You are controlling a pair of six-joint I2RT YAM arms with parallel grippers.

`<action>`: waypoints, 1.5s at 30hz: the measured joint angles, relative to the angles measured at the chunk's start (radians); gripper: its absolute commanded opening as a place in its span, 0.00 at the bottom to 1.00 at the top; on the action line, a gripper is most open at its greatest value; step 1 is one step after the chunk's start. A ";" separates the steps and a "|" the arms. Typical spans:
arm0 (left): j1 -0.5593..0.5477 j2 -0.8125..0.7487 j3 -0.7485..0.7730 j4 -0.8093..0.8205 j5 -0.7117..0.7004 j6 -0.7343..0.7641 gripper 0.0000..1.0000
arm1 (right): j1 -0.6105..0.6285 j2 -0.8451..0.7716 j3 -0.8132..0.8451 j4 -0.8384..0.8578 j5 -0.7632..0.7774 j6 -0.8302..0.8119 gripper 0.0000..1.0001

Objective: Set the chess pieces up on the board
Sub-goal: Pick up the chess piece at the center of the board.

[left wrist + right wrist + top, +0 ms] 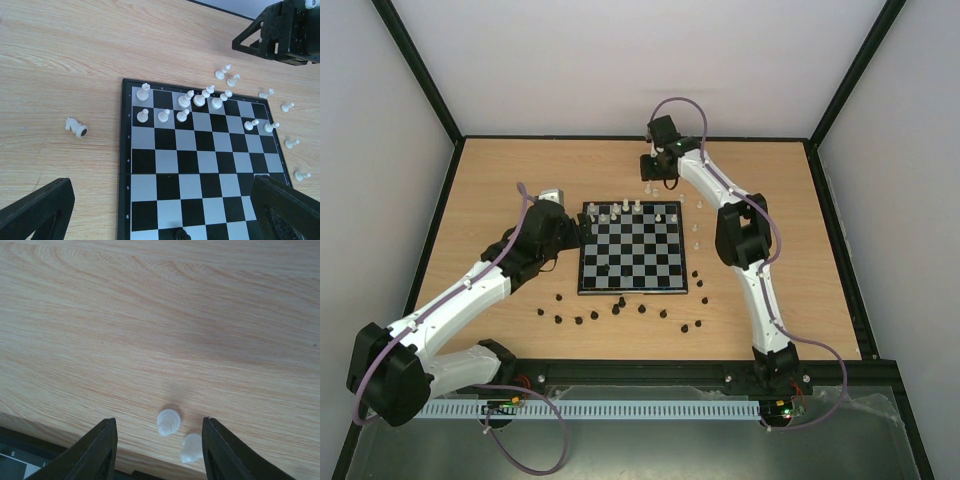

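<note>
Black jaws on the right gripper (160, 450) stand wide apart and empty, straddling two white pieces (168, 421) on the wooden desk (150, 315), just off the far edge of the board (165, 160). Over the board hangs the left gripper (160, 220), jaws apart too, nothing held. White's back ranks look half filled, and black pieces (620, 305) sit scattered off the near edge. Likely a white pick-up next: drop, centre on one piece only, then close. Border numerals 1 to 6 read clearly; no brand shows.
</note>
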State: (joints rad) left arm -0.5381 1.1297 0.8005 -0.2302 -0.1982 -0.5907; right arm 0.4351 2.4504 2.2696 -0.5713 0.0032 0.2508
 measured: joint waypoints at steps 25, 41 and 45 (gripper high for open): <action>0.000 0.006 0.000 0.000 0.000 0.000 0.99 | 0.041 0.058 0.007 -0.023 0.095 -0.031 0.35; 0.000 0.007 0.000 0.000 -0.001 0.000 1.00 | 0.041 0.085 0.007 -0.028 0.094 -0.039 0.18; 0.000 0.010 0.000 0.001 -0.001 0.000 1.00 | 0.042 0.086 0.008 -0.028 0.094 -0.038 0.13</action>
State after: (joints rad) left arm -0.5381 1.1400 0.8005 -0.2295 -0.1989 -0.5907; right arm 0.4767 2.5362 2.2772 -0.5991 0.0971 0.2127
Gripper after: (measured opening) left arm 0.994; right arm 0.160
